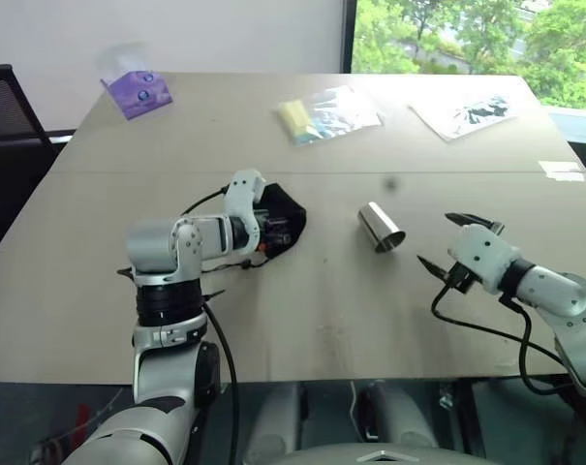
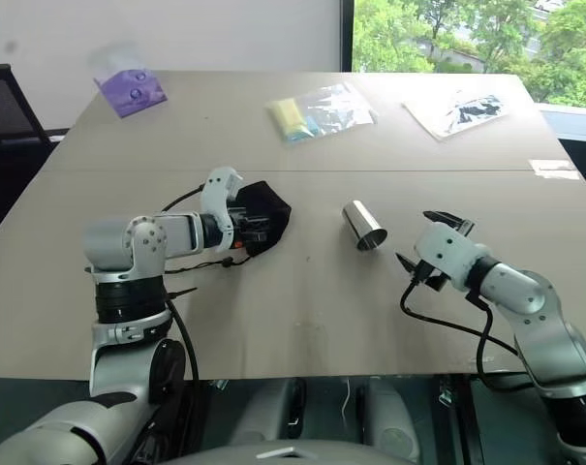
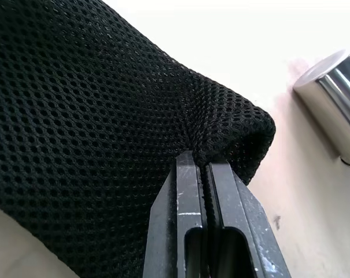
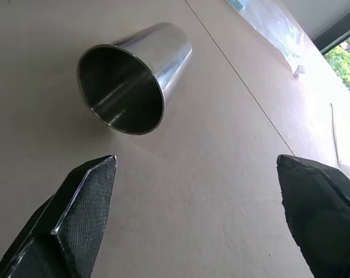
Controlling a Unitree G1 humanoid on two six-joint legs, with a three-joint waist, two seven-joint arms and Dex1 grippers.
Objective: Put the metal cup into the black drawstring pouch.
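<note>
Metal cup: the small shiny silver steel cup (image 1: 381, 227) lies on its side on the light wooden table (image 1: 370, 310), with its open mouth turned toward my right claw.
Right claw: my right gripper (image 1: 454, 242) has its two black fingers (image 4: 76, 214) wide apart and holds nothing; it is near the cup, not touching it.
Left claw: my left gripper (image 3: 205, 174) has its fingers pressed together on a fold of the black mesh drawstring pouch (image 1: 281, 221).
Pouch: the soft black bag is on the table, to the left of the cup and apart from it.
Cord: a thin black string (image 1: 236, 263) hangs under the pouch.
Further away: a purple tissue pack (image 1: 136, 93), a clear plastic bag with yellow content (image 1: 326, 113) and another clear plastic bag (image 1: 464, 114) rest near the far edge.
</note>
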